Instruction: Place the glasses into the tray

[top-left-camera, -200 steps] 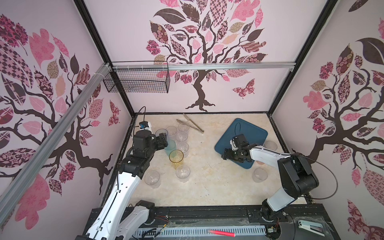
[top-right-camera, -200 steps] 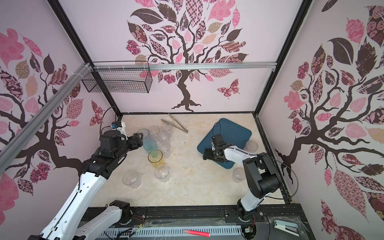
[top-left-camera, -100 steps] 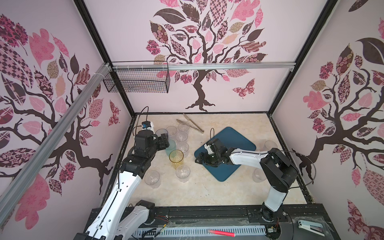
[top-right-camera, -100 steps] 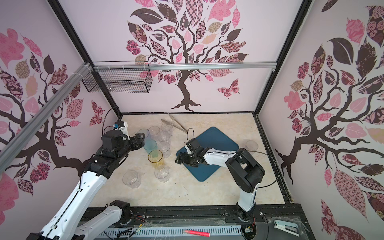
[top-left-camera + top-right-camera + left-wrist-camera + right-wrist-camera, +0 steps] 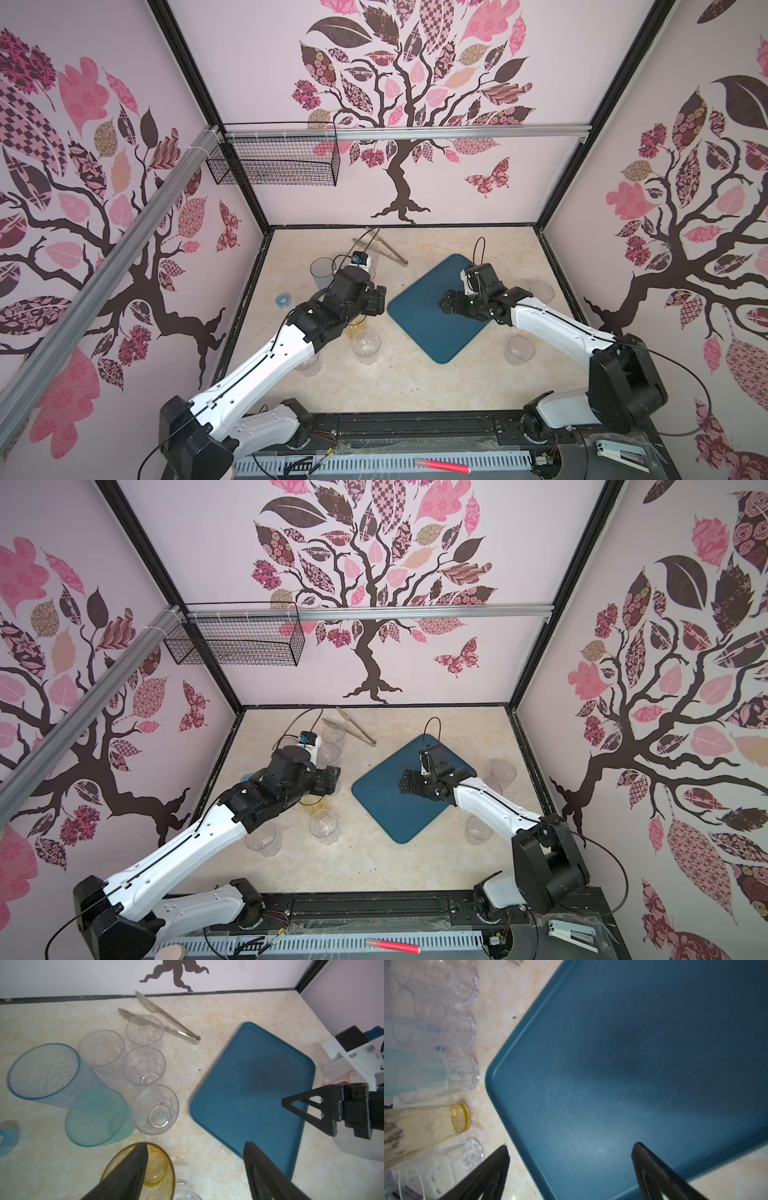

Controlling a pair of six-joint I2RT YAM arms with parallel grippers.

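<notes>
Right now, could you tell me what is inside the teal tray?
Nothing: the tray shows only bare, scratched surface. The open right gripper hovers above it, covering a part in both top views.

In both top views the left arm [image 5: 286, 345] covers most of the amber glass [image 5: 357, 329].

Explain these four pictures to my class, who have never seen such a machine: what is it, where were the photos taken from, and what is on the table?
Two robot arms stand at a table. Two pictures look down from above, side by side; the other two come from a camera on each arm's wrist. Each arm ends in a two-fingered pincer: the left pincer and right pincer are both open and hold nothing. On the table are the glasses, metal tongs and a blue tray, with no glass in it yet.
</notes>
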